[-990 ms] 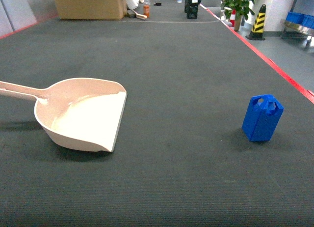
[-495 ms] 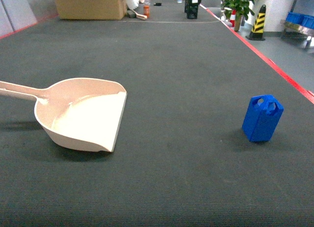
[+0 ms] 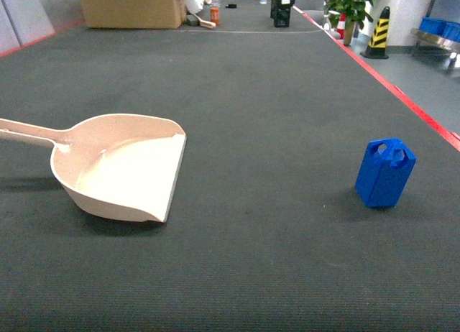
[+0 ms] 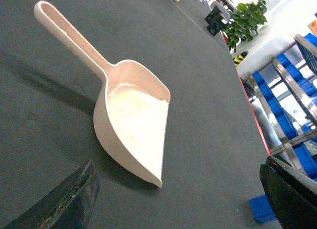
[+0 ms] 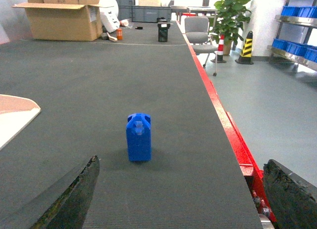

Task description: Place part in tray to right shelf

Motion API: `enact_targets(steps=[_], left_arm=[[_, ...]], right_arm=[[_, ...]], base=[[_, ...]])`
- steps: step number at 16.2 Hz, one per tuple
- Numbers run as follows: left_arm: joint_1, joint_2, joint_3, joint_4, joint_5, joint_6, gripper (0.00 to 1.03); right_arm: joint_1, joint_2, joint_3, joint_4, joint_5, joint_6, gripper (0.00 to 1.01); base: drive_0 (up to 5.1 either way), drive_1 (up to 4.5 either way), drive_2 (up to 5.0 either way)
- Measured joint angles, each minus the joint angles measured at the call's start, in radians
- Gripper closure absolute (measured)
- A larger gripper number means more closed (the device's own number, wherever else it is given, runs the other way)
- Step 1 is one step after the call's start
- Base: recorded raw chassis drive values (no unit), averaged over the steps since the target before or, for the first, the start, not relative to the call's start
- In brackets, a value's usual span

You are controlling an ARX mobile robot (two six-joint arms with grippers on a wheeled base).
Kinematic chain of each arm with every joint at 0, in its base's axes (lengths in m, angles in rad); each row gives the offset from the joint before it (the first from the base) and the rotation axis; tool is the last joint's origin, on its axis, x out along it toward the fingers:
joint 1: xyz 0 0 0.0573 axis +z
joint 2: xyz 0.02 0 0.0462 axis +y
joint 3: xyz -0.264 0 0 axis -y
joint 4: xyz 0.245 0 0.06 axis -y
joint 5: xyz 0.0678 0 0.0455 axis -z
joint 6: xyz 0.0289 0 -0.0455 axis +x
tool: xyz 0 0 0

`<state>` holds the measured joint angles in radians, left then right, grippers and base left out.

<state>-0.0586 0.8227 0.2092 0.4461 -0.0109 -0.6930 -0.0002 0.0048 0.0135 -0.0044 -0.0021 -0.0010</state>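
Head view shows neither of my arms, only the dark counter point(image 3: 251, 95) with the tray point(image 3: 122, 167) lying on the left, its handle cut off by the frame edge, and the blue part point(image 3: 385, 172) standing upright well apart on the right, near the red counter edge point(image 3: 402, 98). My left jaws point(image 4: 183, 199) sit well above the counter and spread wide, empty, just short of the tray's front lip. My right jaws point(image 5: 181, 194) are likewise wide apart, holding nothing, aimed at the part ahead. Open carpet lies between both. Shelving with blue crates point(image 5: 297, 43) stands far right, partly cropped.
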Motion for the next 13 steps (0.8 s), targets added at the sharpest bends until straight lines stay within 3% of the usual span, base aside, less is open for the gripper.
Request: enact_targets(steps=[2,4,8,13], left_arm=[[0.011,0.390,0.113,0.241,-0.047,-0.155,0.05],[0.055,0.605,0.195,0.346,-0.011,-0.230,0.05],[0.158,0.929,0.398,0.404,0.073,-0.280,0.05],[0.172,0.964,0.441,0.366,0.075,-0.280,0.05]], right_arm=[[0.000,0.000,0.000,0.000,0.000,0.000,0.03],[0.000,0.000,0.000,0.000,0.000,0.000,0.03],[0.000,0.000,0.000,0.000,0.000,0.000,0.03],[0.000,0.000,0.000,0.000,0.000,0.000,0.03]], base=[[0.0,0.00,0.0],[0.0,0.00,0.0],[0.0,0.00,0.0],[0.0,0.00,0.0]])
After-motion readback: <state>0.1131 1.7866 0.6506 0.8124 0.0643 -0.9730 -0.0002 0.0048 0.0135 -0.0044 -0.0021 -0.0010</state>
